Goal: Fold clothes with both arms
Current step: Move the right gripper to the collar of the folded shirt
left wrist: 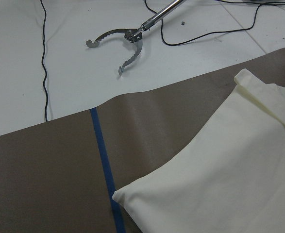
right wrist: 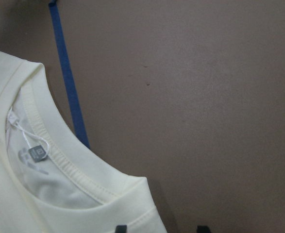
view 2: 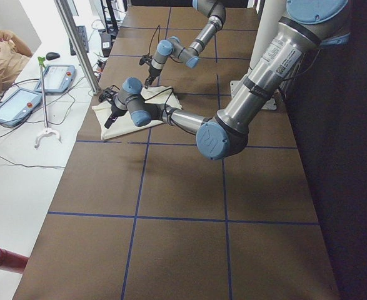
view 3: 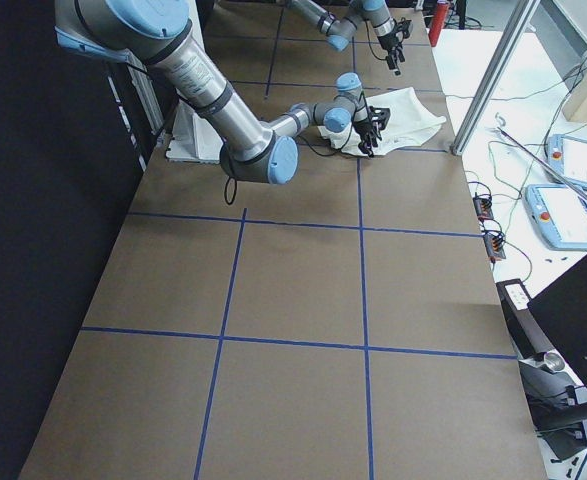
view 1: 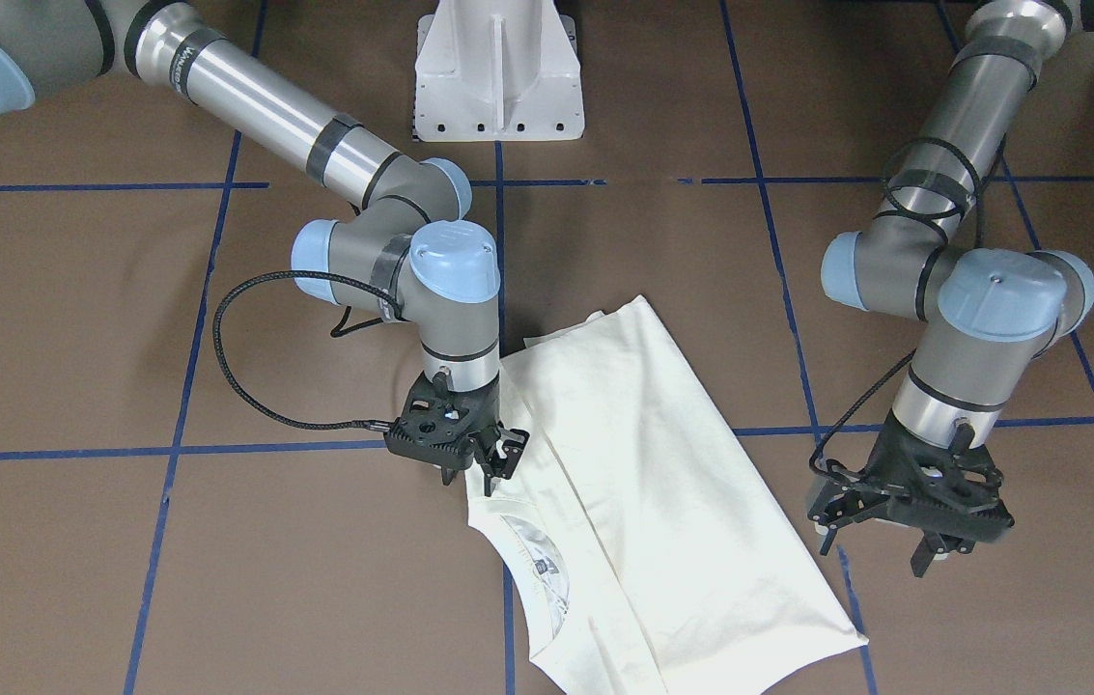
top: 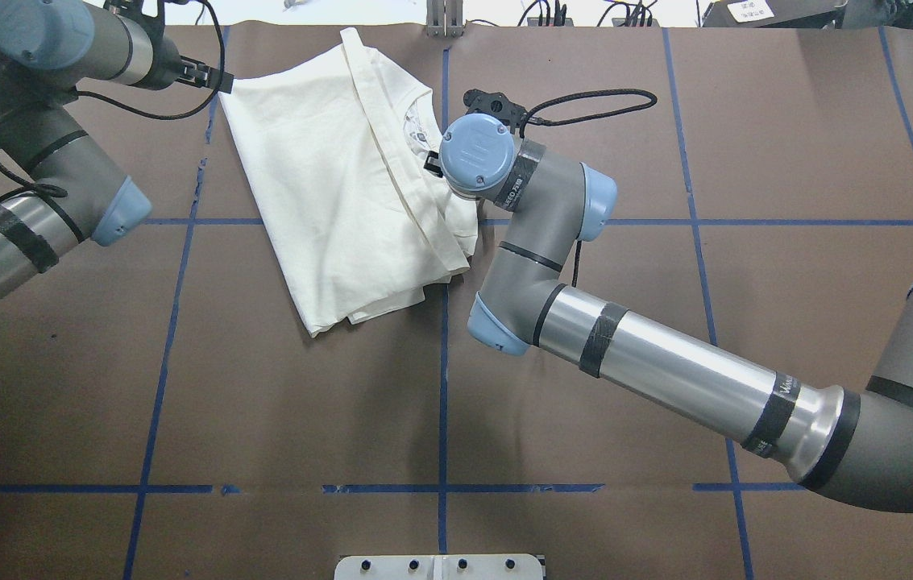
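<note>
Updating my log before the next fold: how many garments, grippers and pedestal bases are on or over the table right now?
Garments: 1, the cream T-shirt
Grippers: 2, the left gripper and the right gripper, both open
Pedestal bases: 1, the white pedestal base
Total: 4

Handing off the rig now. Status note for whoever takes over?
Left hand: open, empty, beside the T-shirt corner, not touching.
Right hand: open, over the shirt's edge by the collar.
Done: sides look folded in, plain side up, at the operator edge of the table.
Left: probably another fold; nothing gripped yet.
</note>
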